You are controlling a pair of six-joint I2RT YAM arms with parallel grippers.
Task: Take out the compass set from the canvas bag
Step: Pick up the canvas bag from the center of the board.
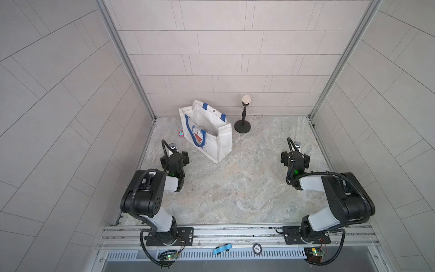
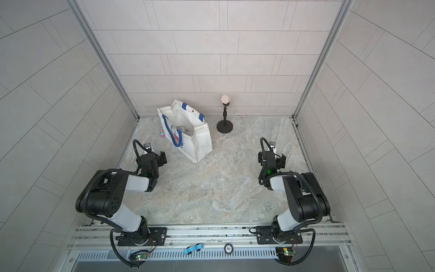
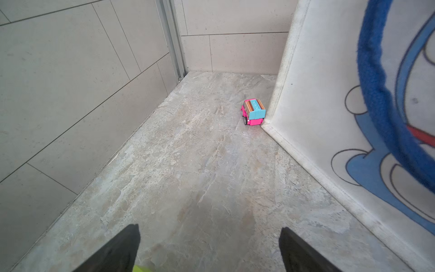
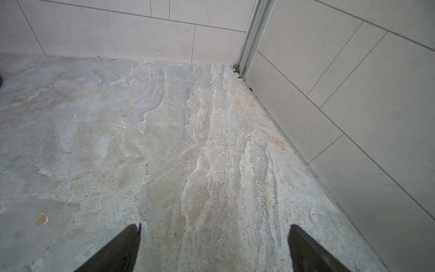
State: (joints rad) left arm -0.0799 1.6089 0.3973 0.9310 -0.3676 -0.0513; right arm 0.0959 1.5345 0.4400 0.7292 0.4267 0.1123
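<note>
The white canvas bag [image 1: 223, 139] [image 2: 202, 141] stands upright at the back left of the table, mouth open upward. A blue strap handle hangs over its cartoon cat print. Something pale lies inside the bag, but the compass set cannot be made out. My left gripper [image 1: 174, 156] [image 2: 151, 156] is open and empty, just in front of the bag and to its left. In the left wrist view the left gripper [image 3: 209, 229] hangs over bare table beside the bag's printed side [image 3: 317, 94]. My right gripper [image 1: 295, 155] [image 4: 214, 226] is open and empty at the right, far from the bag.
A small pink and blue toy car [image 1: 180, 133] [image 3: 253, 111] sits against the bag's left corner. A black stand with a pale round top [image 1: 243, 117] rises right of the bag near the back wall. Tiled walls close in three sides.
</note>
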